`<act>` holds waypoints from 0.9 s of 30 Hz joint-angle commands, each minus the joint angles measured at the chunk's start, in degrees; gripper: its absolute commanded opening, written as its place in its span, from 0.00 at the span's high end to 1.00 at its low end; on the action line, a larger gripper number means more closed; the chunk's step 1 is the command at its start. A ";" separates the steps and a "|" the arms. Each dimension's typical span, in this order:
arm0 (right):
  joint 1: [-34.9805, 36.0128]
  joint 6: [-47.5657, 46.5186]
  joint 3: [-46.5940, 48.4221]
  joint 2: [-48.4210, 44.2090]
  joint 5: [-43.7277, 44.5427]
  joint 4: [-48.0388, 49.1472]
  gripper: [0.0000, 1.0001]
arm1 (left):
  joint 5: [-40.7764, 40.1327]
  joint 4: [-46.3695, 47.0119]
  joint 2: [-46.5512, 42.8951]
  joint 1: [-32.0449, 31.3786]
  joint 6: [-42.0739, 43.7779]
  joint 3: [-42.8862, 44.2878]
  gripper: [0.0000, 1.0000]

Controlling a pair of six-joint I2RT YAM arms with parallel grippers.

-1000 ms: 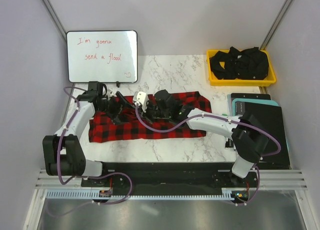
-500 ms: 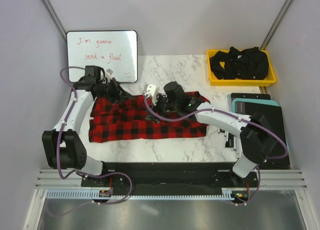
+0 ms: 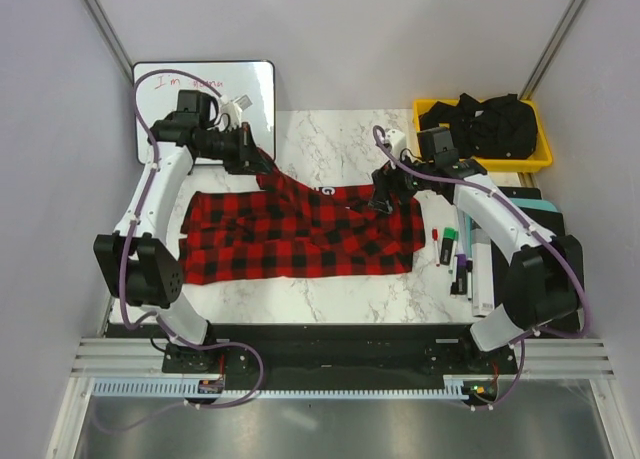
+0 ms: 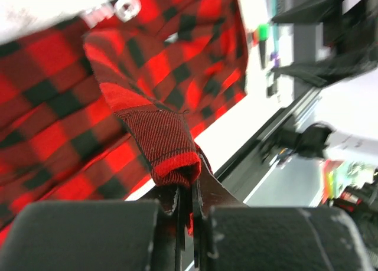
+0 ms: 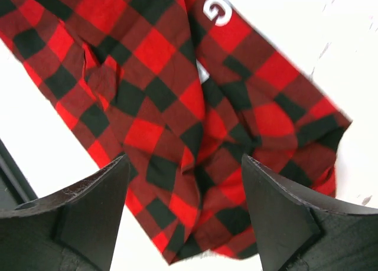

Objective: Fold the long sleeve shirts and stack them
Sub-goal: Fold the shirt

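Pinches the checked shirt's (image 3: 300, 234) edge tight in the left gripper (image 4: 188, 194), above the table (image 3: 340, 139). Holds the right gripper (image 5: 184, 191) wide open, empty, over the shirt.

We are looking down into a booth whose pale grey walls (image 3: 330, 29) are closing it in on three sides, with metal struts (image 3: 100, 19) running up the far corners. A white marble surface (image 3: 340, 144) is filling the middle under soft, even light. A whiteboard (image 3: 255, 84) is leaning at its far left, and a yellow bin (image 3: 480, 165) is sitting at its far right. Along the near edge we are seeing an aluminium rail (image 3: 330, 364), and below it a grey metal sheet (image 3: 330, 424) is catching a dull sheen.
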 commanded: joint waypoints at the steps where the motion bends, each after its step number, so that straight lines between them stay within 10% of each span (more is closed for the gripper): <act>1: -0.99 -1.80 1.19 1.07 -5.18 -6.81 0.18 | 2.48 -13.72 -0.91 4.57 20.06 1.36 0.98; 10: -0.55 -0.22 -1.28 6.78 -5.11 -7.08 0.35 | -3.13 -18.32 0.75 12.13 35.92 -6.02 0.98; 27: -0.38 -1.72 -0.93 12.94 -3.00 -7.26 0.55 | -10.70 -10.33 6.03 19.87 35.58 -12.08 0.91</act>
